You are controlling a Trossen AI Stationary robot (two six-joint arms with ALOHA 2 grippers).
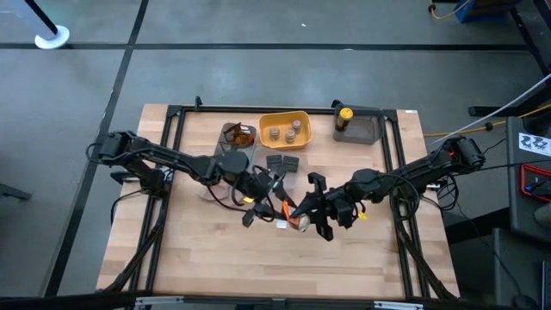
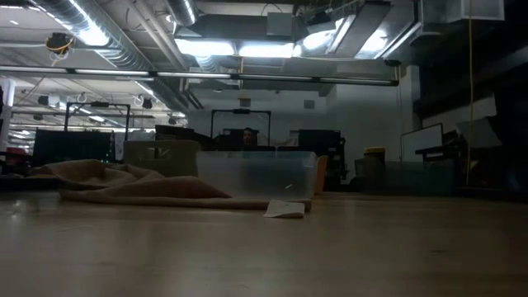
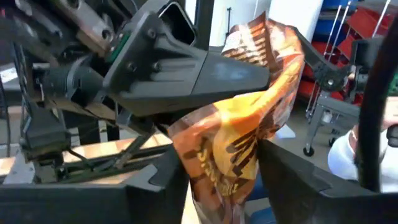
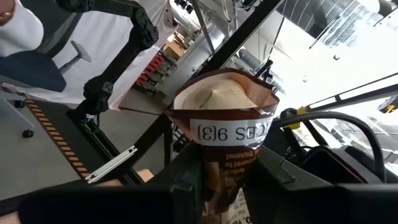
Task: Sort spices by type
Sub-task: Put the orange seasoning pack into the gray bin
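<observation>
the pale wooden tabletop (image 1: 215,258) carries everything, with the two dark arms meeting near its middle, so a clean hand-off or separation there is what this step seems to call for. along the far edge sit the sorting places: a yellow plastic tray (image 1: 285,118) holding several tiny round tan jars (image 1: 282,133), a grey plastic tray (image 1: 366,129) toward the far right corner with a yellow-capped bottle (image 1: 343,116) standing in it, and a clear plastic tray (image 1: 234,129) left of the yellow one with what looks like an orange packet inside. just in front of the yellow tray lie small dark grey boxes (image 1: 282,161), inside a clear plastic bin. the left gripper (image 1: 269,198) is lifted over the middle of the tabletop with its fingers pinching a crumpled brown and orange foil packet (image 3: 249,134), the foil bulging out between them. the right gripper (image 1: 312,215) sits just beside it, toward the near right, closed on the same brown foil packet with a white label (image 4: 227,134), which stands upright between the fingers. the two grippers are very close, perhaps touching, so i would judge the safest course is to draw one arm clear before either travels, keep each pinch firm because foil slips and folds, and carry the packet low toward the clear tray at the far edge, releasing only once it is inside the rim. a small white scrap (image 1: 281,225) lies on the wood beneath them and should be avoided.
</observation>
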